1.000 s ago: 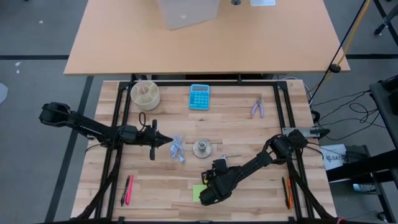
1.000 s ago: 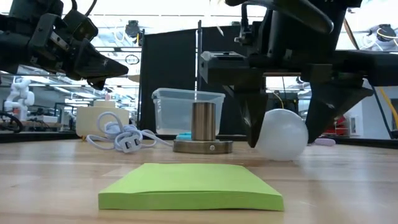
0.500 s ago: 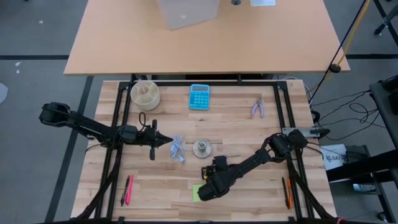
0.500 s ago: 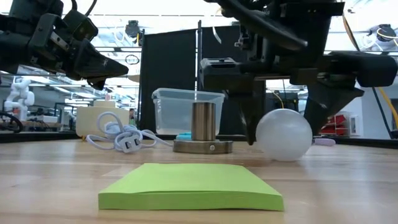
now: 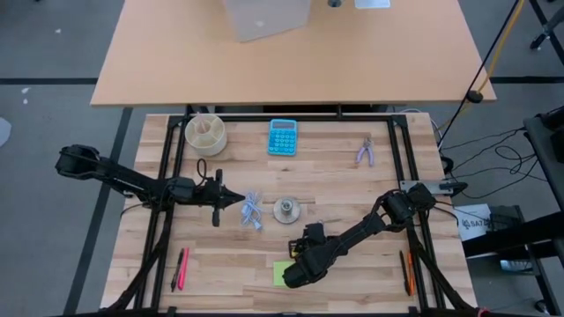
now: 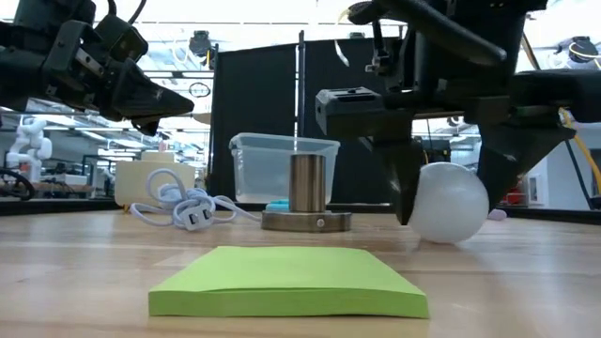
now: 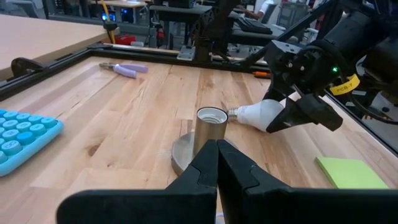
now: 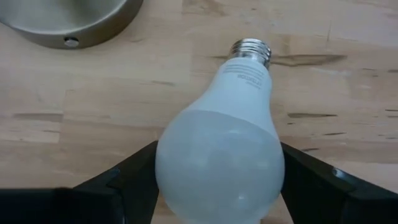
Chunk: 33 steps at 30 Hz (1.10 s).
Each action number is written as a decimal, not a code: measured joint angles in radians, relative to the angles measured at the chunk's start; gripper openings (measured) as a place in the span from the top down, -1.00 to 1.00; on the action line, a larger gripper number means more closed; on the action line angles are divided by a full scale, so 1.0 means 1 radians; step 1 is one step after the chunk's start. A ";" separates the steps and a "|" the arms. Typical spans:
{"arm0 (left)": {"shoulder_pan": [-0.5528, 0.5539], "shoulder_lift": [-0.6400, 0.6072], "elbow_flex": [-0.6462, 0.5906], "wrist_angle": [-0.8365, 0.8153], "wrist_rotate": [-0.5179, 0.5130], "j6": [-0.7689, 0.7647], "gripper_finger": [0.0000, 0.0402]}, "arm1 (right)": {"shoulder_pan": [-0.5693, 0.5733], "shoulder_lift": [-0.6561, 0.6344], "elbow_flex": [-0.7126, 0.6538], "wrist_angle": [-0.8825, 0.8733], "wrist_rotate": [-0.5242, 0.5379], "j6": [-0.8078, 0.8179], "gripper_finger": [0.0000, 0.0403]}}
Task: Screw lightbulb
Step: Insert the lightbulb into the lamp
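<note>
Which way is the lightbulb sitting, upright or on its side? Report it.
On its side: the lightbulb lies on the table, screw base pointing away, unscrewed, between the right pincer's fingers.

One white pear-shaped frosted lightbulb (image 8: pixel 227 140); one round grey metal socket disc with an upright cylinder (image 5: pixel 285 210); one light-blue calculator (image 5: pixel 283 136); one pad of lime-green sticky notes (image 6: pixel 289 281); one coiled pale cable (image 5: pixel 252 210); one round beige compartmented holder (image 5: pixel 205 133). One pair of lilac-handled pliers (image 5: pixel 366 151); one pink pen (image 5: pixel 183 267); one orange pen (image 5: pixel 407 272); two dark robot arms.
</note>
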 joint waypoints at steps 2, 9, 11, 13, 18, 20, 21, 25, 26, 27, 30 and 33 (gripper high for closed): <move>0.000 0.000 0.000 0.000 0.000 0.000 1.00 | 0.000 0.000 0.000 -0.003 0.000 -0.008 -0.30; 0.000 0.000 0.000 0.000 0.000 0.000 1.00 | -0.001 0.000 0.060 -0.076 -0.030 -0.102 -0.30; 0.000 0.000 0.000 0.000 0.000 0.000 1.00 | -0.001 -0.006 0.093 -0.111 -0.032 -0.149 -0.30; 0.000 0.000 0.000 0.000 0.000 -0.001 1.00 | 0.000 -0.010 0.137 -0.159 -0.031 -0.195 -0.31; 0.000 0.000 0.000 0.000 0.000 -0.004 1.00 | -0.018 -0.031 0.231 -0.190 -0.025 -0.357 -0.32; 0.000 0.000 0.000 0.000 0.000 -0.003 1.00 | -0.034 -0.033 0.277 -0.186 -0.026 -0.433 -0.32; 0.000 0.000 0.000 -0.001 0.000 -0.004 1.00 | -0.044 -0.033 0.297 -0.186 -0.026 -0.474 -0.32; 0.000 0.000 0.000 0.000 0.002 -0.005 1.00 | -0.085 -0.038 0.391 -0.188 -0.026 -0.614 -0.33; 0.000 0.000 0.000 0.000 0.005 -0.005 1.00 | -0.095 -0.038 0.413 -0.189 -0.026 -0.647 -0.33; 0.000 0.000 0.000 0.000 0.007 -0.005 1.00 | -0.105 -0.038 0.431 -0.187 -0.026 -0.679 -0.33; 0.000 0.000 0.000 -0.001 0.010 -0.005 1.00 | -0.137 -0.038 0.485 -0.187 -0.037 -0.783 -0.32; 0.000 0.000 0.000 0.000 0.010 -0.005 1.00 | -0.176 -0.057 0.485 -0.189 -0.103 -0.863 -0.32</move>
